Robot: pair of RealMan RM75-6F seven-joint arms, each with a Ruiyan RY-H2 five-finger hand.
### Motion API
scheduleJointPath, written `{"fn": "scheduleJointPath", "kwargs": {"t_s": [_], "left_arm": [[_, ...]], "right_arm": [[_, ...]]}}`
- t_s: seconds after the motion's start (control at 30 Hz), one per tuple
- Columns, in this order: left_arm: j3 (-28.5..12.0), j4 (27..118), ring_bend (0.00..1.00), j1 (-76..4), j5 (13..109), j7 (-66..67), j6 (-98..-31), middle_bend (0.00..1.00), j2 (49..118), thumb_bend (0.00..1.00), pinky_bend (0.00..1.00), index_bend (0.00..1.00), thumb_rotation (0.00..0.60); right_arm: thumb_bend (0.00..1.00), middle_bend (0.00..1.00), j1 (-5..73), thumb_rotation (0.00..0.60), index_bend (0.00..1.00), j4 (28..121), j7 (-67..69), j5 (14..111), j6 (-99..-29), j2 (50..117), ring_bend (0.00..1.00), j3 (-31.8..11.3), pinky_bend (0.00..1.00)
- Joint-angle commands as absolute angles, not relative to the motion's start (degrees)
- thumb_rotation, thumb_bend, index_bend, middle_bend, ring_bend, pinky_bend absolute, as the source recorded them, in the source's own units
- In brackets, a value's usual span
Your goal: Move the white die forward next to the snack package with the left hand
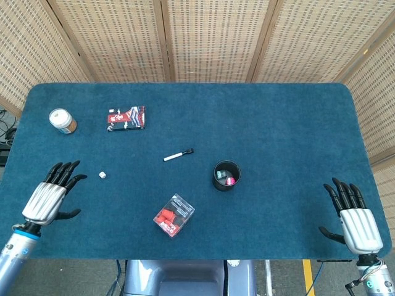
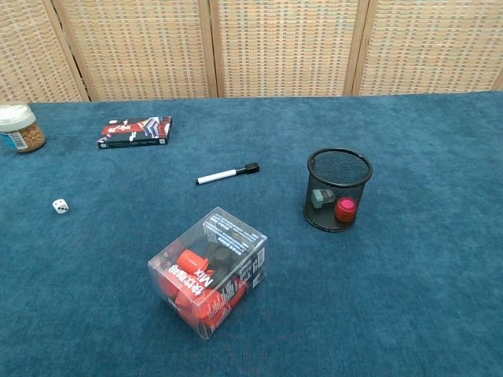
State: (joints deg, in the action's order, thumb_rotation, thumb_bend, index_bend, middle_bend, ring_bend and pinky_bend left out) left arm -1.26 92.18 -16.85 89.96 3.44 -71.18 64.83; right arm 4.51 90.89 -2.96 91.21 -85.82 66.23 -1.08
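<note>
My left hand [image 1: 50, 196] hovers over the table's [image 1: 278, 123] left front area, fingers spread wide and holding nothing, just left of the white die [image 1: 102, 176]. The die sits apart from my fingertips, well short of the snack package [image 1: 126, 118] near the far left corner. My right hand [image 1: 353, 217] rests spread and empty at the right front corner.

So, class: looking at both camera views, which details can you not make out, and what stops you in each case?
- White die: its pips are too small to read in either view.
- Left hand and right hand: outside the chest view's frame.
- Snack package: print too small to read.
- Jar: cut off by the chest view's left edge.
- Mesh cup: the mesh partly hides its contents.
</note>
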Motion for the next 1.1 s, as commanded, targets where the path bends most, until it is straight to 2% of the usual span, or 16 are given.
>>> {"fn": "scheduleJointPath", "kwargs": {"t_s": [0.03, 0.2, 0.37, 0.73, 0.97, 1.1], "left_arm": [[-1.6, 90.7, 0.00, -20.7, 90.2, 1.7, -66.1, 0.00, 62.0, 0.19, 0.00, 0.25, 0.600], [-2.2, 86.3, 0.00, -24.3, 91.1, 2.7, -62.5, 0.00, 61.7, 0.20, 0.00, 0.27, 0.600], [-0.9, 80.3, 0.00, -26.9, 93.5, 1.9, -59.8, 0.00, 64.1, 0.21, 0.00, 0.31, 0.600], [0.3, 66.0, 0.00, -30.4, 94.8, 0.1, -57.9, 0.00, 74.2, 0.21, 0.00, 0.35, 0.600], [0.4, 61.5, 0.00, -31.7, 94.5, -1.1, -58.1, 0.00, 78.0, 0.22, 0.00, 0.39, 0.600], [0.4, 60.2, 0.00, -32.9, 94.1, -1.4, -57.3, 0.00, 79.1, 0.26, 0.00, 0.40, 0.600]], "right_arm": [[0.16, 0.00, 4.6, 0.600, 0.05, 90.8, -3.1, 91.1, -85.7, 66.4, 0.00, -1.1, 0.00], [0.16, 0.00, 4.5, 0.600, 0.05, 90.5, -3.0, 91.0, -85.8, 66.6, 0.00, -1.3, 0.00], [0.16, 0.00, 4.6, 0.600, 0.05, 90.2, -3.0, 90.6, -85.6, 66.7, 0.00, -1.4, 0.00], [0.16, 0.00, 4.8, 0.600, 0.05, 89.6, -3.2, 89.8, -84.8, 67.1, 0.00, -1.6, 0.00], [0.16, 0.00, 5.0, 0.600, 0.05, 89.3, -2.8, 89.5, -84.5, 67.1, 0.00, -1.6, 0.00], [0.16, 0.00, 4.9, 0.600, 0.05, 89.2, -2.7, 89.6, -84.6, 67.1, 0.00, -1.6, 0.00]]}}
